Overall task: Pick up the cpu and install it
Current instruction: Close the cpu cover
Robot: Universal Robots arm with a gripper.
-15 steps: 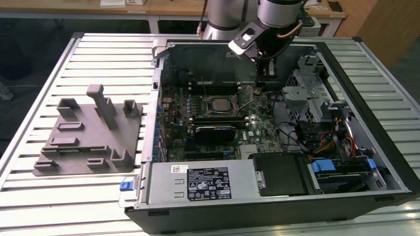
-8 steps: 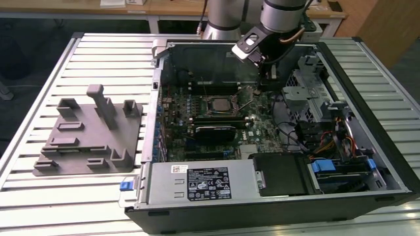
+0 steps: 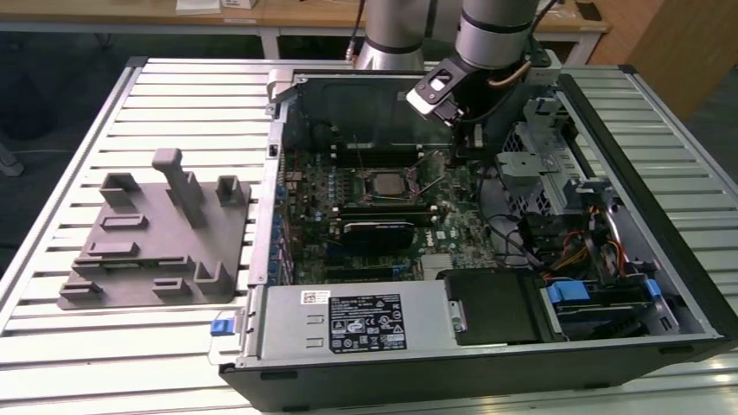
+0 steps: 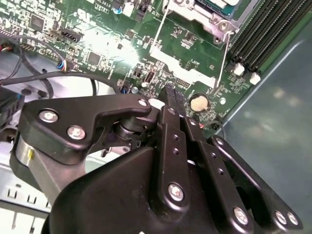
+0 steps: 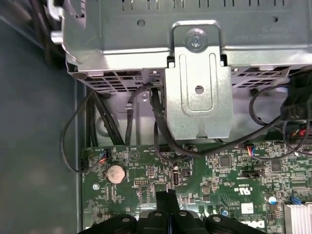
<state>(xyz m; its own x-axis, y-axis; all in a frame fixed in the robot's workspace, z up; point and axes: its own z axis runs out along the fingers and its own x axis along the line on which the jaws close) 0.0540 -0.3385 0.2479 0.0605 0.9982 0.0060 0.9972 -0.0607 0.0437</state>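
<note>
The cpu appears as a small grey square lying in the metal-framed socket on the green motherboard; the second wrist view shows a strip of its silvery top. A thin wire lever runs along the socket's side. My gripper reaches down into the open computer case, to the exterior view's right of the socket. Its black fingers are shut together with nothing between them in both wrist views. The tip hovers just above the board near a coin battery.
The black computer case lies open on a slatted metal table. A grey plastic holder block stands at the exterior view's left. A metal drive cage, black cables and memory slots crowd the gripper.
</note>
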